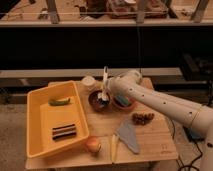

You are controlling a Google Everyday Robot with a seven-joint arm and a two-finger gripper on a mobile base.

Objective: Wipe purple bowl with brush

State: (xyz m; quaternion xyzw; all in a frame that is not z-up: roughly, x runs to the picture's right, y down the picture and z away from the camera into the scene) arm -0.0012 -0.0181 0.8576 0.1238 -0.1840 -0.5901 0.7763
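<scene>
1. A wooden surface [156, 144] carries everything; the purple bowl [94, 103] sits near its middle, toward the back edge.
2. A white arm [165, 103] reaches in from the right of the purple bowl and ends just above it.
3. A yellow tray [43, 119] lies left of the purple bowl. It holds a green piece [59, 101] and a dark striped block [65, 131].
4. A grey wedge-shaped piece [128, 136] lies in front of the purple bowl, off to the right.
5. An orange-brown bowl [125, 106] with something teal inside stands just right of the purple bowl.
6. The purple bowl is small, round and dark maroon, upright on the surface.
7. The tool [106, 91] hangs over the purple bowl's right half, pressed together on the brush [105, 76].
8. The brush has a slim pale handle standing nearly upright, with its dark head down inside the purple bowl.
9. A dark lumpy cluster [142, 118] lies right and in front of the purple bowl.
10. A round onion-like thing [93, 145] and a pale yellow stick [113, 147] lie in front of it.
11. A small white round thing [88, 81] stands just behind it.
</scene>
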